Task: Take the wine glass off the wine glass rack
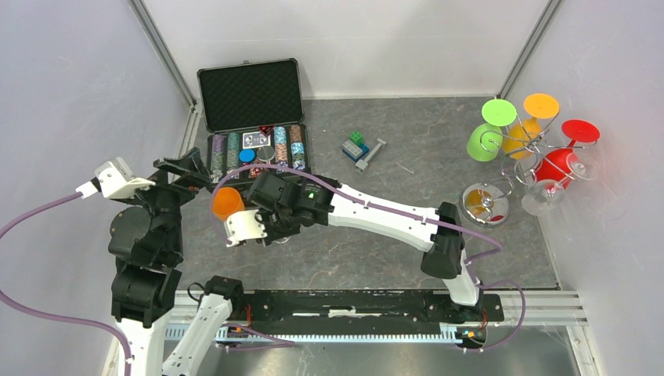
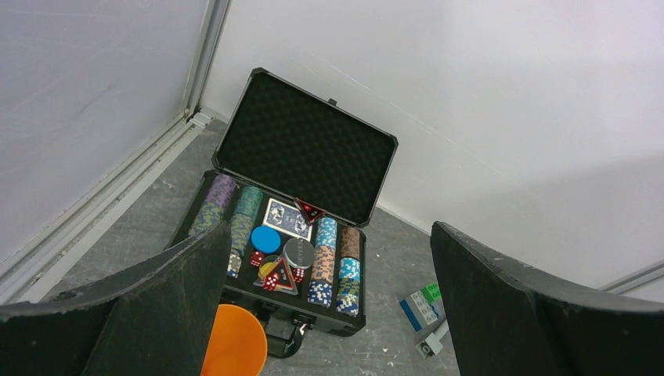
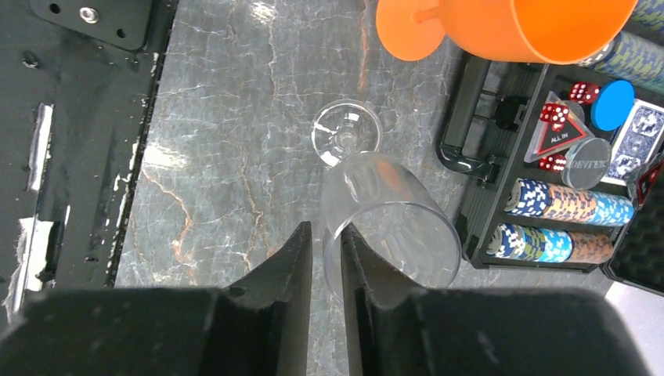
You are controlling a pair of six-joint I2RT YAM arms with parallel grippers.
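The wine glass rack [image 1: 486, 203], a silver wire stand with a round base, stands at the far right. It holds a green glass [image 1: 487, 137], an orange-yellow one [image 1: 535, 117], a red one [image 1: 565, 157] and a clear one [image 1: 546, 193]. My right gripper [image 1: 254, 231] is at the centre left. In the right wrist view it [image 3: 326, 235] straddles the rim of a clear wine glass [image 3: 391, 227] whose foot [image 3: 345, 133] rests on the table. One finger is inside the bowl and one outside, with a narrow gap showing. My left gripper [image 2: 329, 313] is wide open and empty.
An orange wine glass [image 1: 228, 202] stands beside the clear one, in front of an open black poker-chip case [image 1: 254, 117]. It also shows in the right wrist view [image 3: 509, 27]. Small building blocks [image 1: 362, 149] lie mid-table. Walls close in on both sides.
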